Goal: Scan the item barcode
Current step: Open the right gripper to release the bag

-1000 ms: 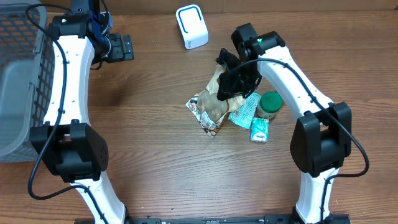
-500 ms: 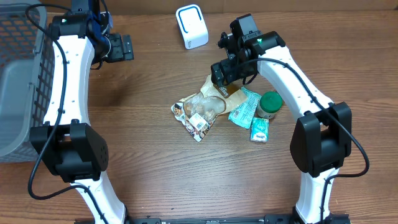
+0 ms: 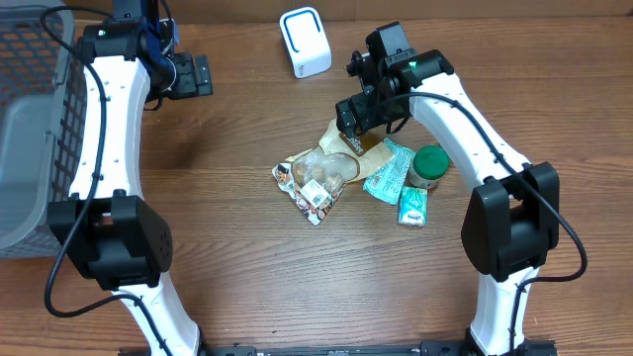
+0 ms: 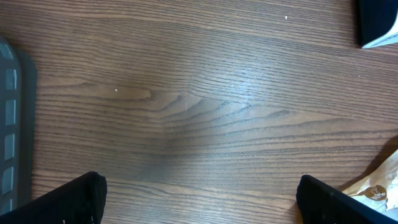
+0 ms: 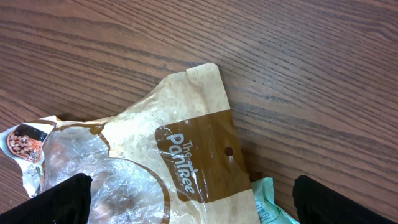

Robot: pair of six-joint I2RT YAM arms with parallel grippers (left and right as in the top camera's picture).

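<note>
Crinkly tan-and-brown snack bag (image 3: pixel 321 170) lying flat mid-table, glossy clear window in the middle, white script logo on the brown band, small punched hole near the top edge. Lower right corner tucked against some teal foil packets (image 3: pixel 391 170), green-lidded jar (image 3: pixel 430 163) just beyond. Right gripper (image 3: pixel 356 114) hanging over the bag's top end, spread wide, holding nothing. Left gripper (image 3: pixel 198 74) well off near the basket (image 3: pixel 30 119), also spread wide and holding nothing. Matte wood-grain table (image 3: pixel 247 257); boxy white scanner (image 3: pixel 305 42) at the far edge.
</note>
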